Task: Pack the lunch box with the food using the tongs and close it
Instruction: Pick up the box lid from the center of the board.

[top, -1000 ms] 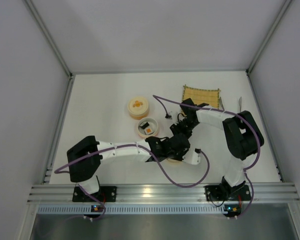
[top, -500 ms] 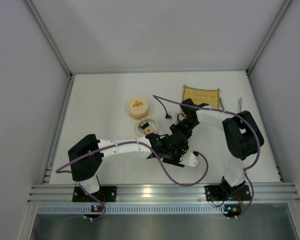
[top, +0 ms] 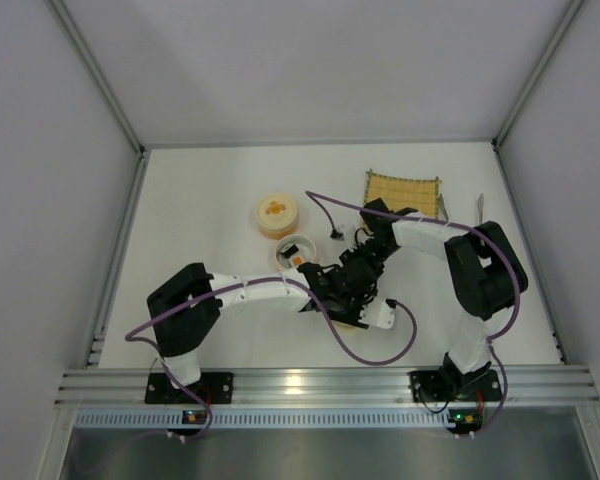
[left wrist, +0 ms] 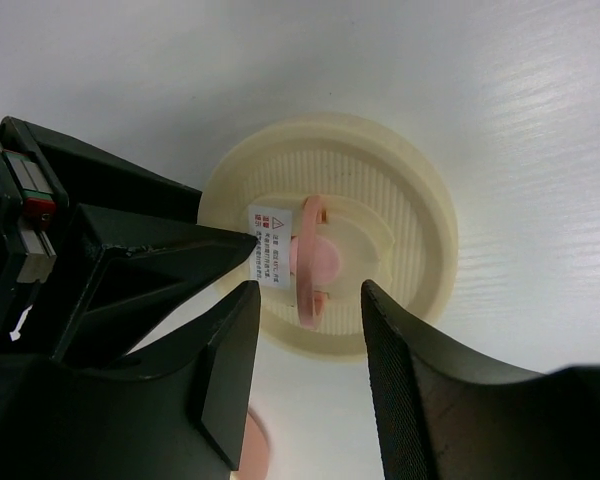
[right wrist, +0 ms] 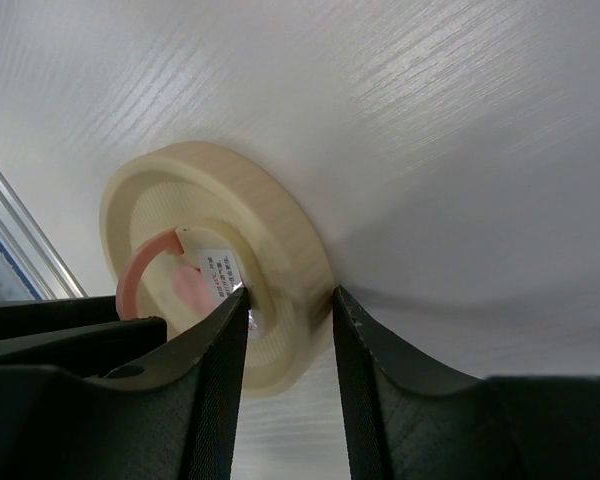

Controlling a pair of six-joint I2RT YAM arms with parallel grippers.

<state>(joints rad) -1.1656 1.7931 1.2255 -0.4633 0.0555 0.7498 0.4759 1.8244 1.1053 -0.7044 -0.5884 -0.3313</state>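
A flat cream lid (left wrist: 400, 215) with an upright pink ring handle (left wrist: 308, 262) lies on the white table. My left gripper (left wrist: 305, 305) is open, its fingers on either side of the handle without touching it. My right gripper (right wrist: 287, 300) is shut on the lid's rim (right wrist: 280, 225), one finger inside and one outside. In the top view both grippers, left (top: 346, 298) and right (top: 360, 270), meet over the lid and hide most of it. An open bowl (top: 284, 247) holds a sushi roll (top: 296, 259). The closed orange-rimmed bowl (top: 277, 214) stands behind it. The tongs (top: 478, 207) lie by the right wall.
The bamboo mat (top: 404, 190) lies at the back right. Purple cables (top: 325, 205) loop over the table between the arms. A pink rounded edge (left wrist: 248, 447) shows low in the left wrist view; I cannot tell what it is.
The left arm has stayed over the lid, and its jaws have widened. The right arm has stayed in place on the rim.
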